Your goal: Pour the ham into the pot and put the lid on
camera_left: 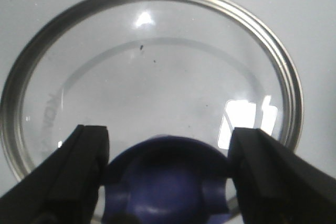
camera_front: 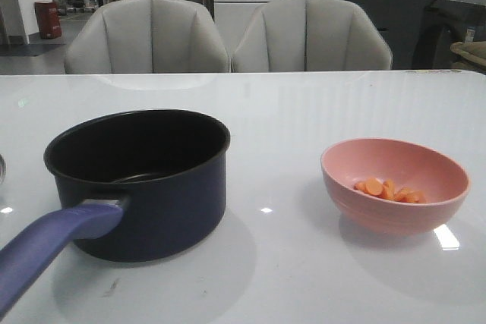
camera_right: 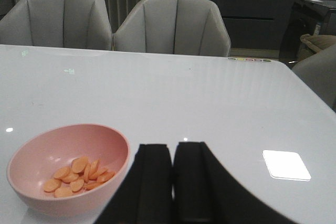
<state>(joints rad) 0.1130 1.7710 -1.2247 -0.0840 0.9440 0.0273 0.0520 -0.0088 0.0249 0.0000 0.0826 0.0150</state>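
Pot (camera_front: 144, 180) at lower left of front frame on white worktop (camera_front: 304, 127), black inside, blue handle toward bottom-left corner; pink bowl (camera_front: 394, 185) at right, well apart, holding ham (camera_front: 387, 190) slices. Lid (camera_left: 152, 82) held above worktop, filling left wrist frame; left end effector (camera_left: 168, 174) closed, fingers either side of blue knob (camera_left: 165, 179), gripping it. Right end effector (camera_right: 172, 179) at bottom centre, fingers pressed together, empty, just beside bowl
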